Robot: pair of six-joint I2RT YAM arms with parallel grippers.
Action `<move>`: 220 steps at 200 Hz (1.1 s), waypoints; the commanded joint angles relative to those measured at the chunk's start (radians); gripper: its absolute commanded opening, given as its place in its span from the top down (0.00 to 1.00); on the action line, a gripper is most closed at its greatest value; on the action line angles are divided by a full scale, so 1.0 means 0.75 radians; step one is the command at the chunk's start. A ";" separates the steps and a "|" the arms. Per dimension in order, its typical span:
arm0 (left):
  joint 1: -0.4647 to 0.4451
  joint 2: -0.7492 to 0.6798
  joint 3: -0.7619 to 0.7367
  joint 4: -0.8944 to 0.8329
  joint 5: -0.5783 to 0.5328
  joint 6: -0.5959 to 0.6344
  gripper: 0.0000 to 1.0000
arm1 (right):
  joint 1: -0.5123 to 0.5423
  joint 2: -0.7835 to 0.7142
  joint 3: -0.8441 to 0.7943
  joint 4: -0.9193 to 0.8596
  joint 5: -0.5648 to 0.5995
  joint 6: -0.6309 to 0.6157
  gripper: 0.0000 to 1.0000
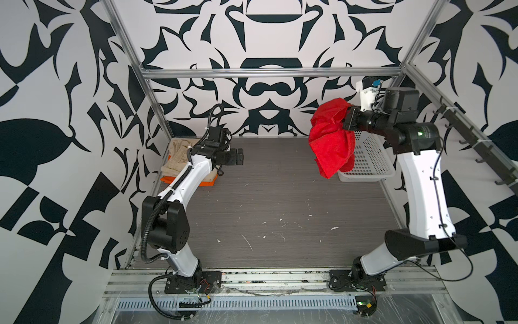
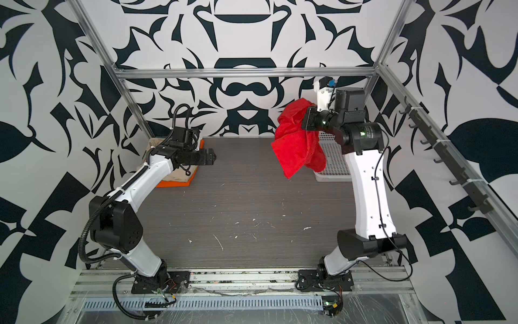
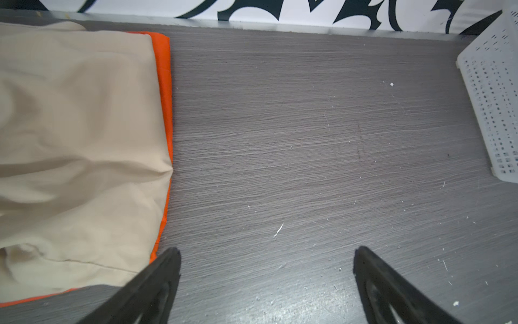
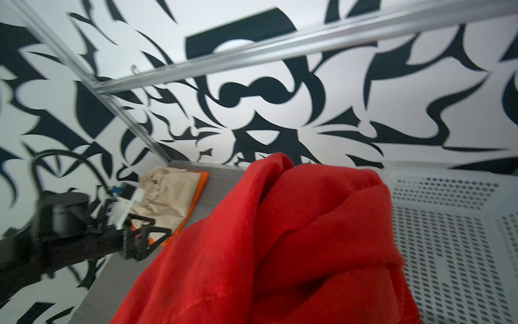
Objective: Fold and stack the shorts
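The red shorts [image 1: 332,140] [image 2: 297,148] hang bunched in the air at the back right, their lower edge off the table. My right gripper [image 1: 349,117] [image 2: 307,119] is shut on their top. In the right wrist view the red shorts [image 4: 280,238] hide the jaws. At the back left, folded beige shorts [image 1: 178,157] [image 3: 78,140] lie on folded orange shorts [image 1: 207,183] [image 3: 165,84]. My left gripper [image 1: 239,158] [image 3: 266,252] hovers open and empty over bare table just right of that stack.
A white perforated basket [image 1: 370,160] [image 2: 333,165] [image 3: 493,98] stands at the back right, behind and beneath the hanging red cloth. The grey wood-grain table [image 1: 280,210] lies between the arms. Aluminium frame posts and patterned walls close in the sides and back.
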 commanded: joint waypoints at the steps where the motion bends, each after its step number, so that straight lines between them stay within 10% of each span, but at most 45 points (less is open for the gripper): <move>1: -0.004 -0.045 0.024 -0.023 -0.043 -0.024 0.01 | 0.040 -0.082 0.050 0.165 -0.202 0.011 1.00; 79: -0.003 -0.055 -0.010 -0.041 -0.066 -0.070 0.01 | 0.083 -0.084 -0.617 0.742 -0.579 0.460 1.00; 91: -0.004 -0.051 -0.021 -0.046 -0.052 -0.076 0.01 | 0.083 -0.014 -0.718 0.712 -0.496 0.476 0.88; 117: -0.004 -0.044 -0.060 -0.051 -0.010 -0.091 0.00 | 0.071 0.205 -0.663 0.301 -0.056 0.228 0.19; 155: -0.005 -0.056 -0.136 -0.069 0.024 -0.111 0.00 | 0.072 0.217 -0.568 0.081 0.389 0.048 0.17; 220: -0.004 -0.052 -0.346 0.017 0.098 -0.259 0.00 | 0.451 -0.038 -0.827 0.032 0.509 -0.058 0.18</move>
